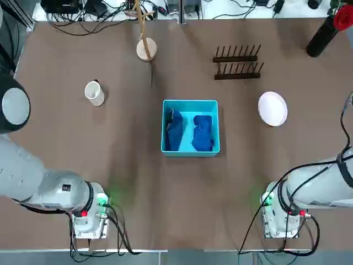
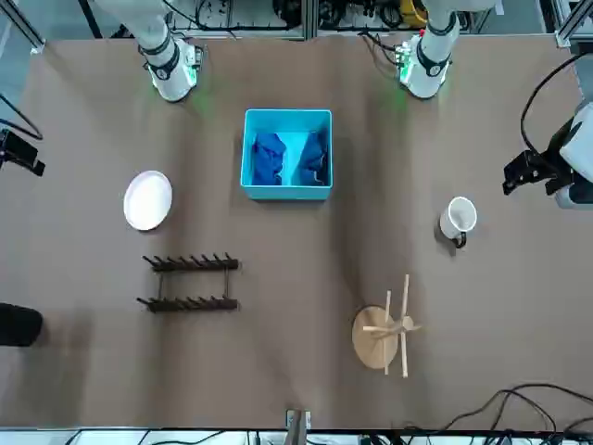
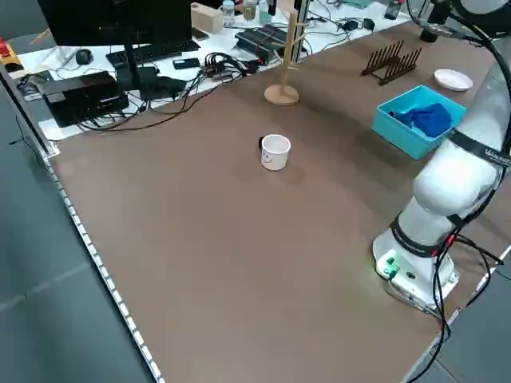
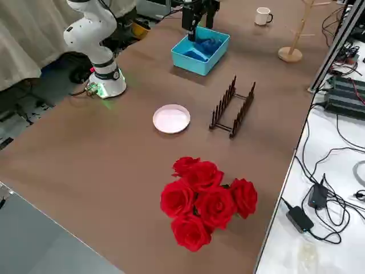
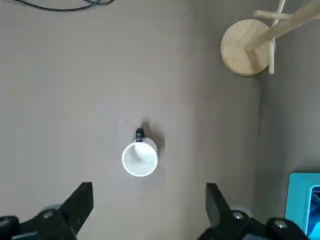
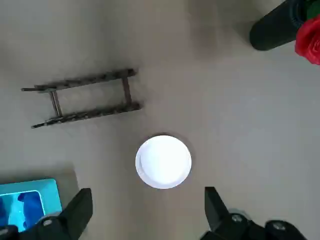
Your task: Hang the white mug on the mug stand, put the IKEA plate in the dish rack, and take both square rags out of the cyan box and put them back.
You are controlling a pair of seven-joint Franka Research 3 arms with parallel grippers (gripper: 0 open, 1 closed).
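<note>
White mug (image 1: 95, 94) stands on the table, not hung on the wooden stand (image 1: 146, 49). Plate (image 1: 272, 109) lies outside the dark rack (image 1: 237, 68); two blue rags (image 1: 174, 131) (image 1: 203, 133) sit in the cyan box (image 1: 191, 154). Left gripper (image 5: 150, 210) and right gripper (image 6: 149, 212) have fingers spread, holding nothing; hanging and racking remain, and the rags' part looks done.

brown table (image 1: 182, 215) | cyan box (image 1: 191, 156), white mug (image 1: 95, 94), white plate (image 1: 272, 109), mug stand (image 1: 146, 49), dark rack (image 1: 237, 76), black vase (image 1: 321, 37)
</note>
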